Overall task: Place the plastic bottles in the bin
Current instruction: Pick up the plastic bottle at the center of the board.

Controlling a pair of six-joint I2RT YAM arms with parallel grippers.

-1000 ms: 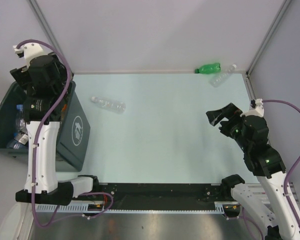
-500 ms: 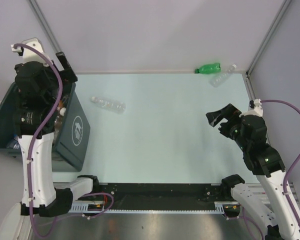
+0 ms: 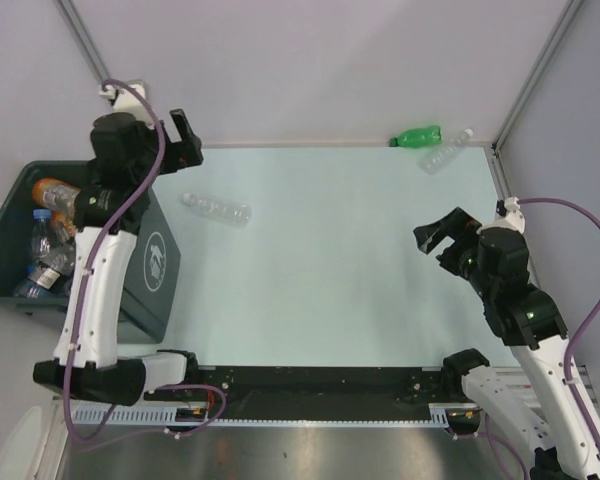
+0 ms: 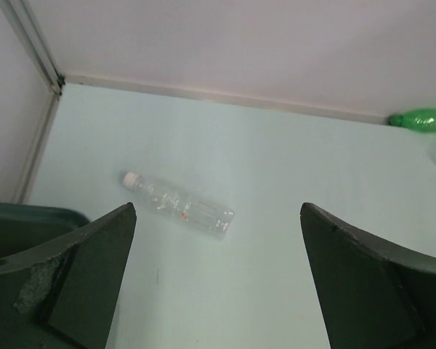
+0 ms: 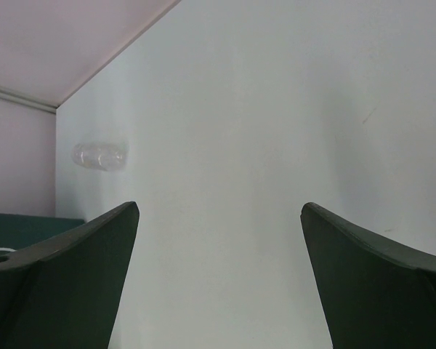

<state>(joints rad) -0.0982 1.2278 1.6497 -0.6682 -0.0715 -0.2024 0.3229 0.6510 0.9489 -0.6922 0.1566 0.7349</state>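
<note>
Clear plastic with a white cap, one bottle [image 3: 217, 209] lies flat at ten o'clock on the worktop [image 3: 330, 280], near the bin [image 3: 145, 300], which sits at nine o'clock holding several bottles [image 3: 48, 240]. A green bottle [image 3: 417, 136] and another clear one [image 3: 446, 152] lie close together at one o'clock. Left tool [image 4: 218, 211] hangs apart and empty, facing the near bottle; right tool [image 3: 438, 232], at three o'clock, is likewise apart and empty. The step looks like fetching the next bottle, which calls for lowering the left tool astride its body
</note>
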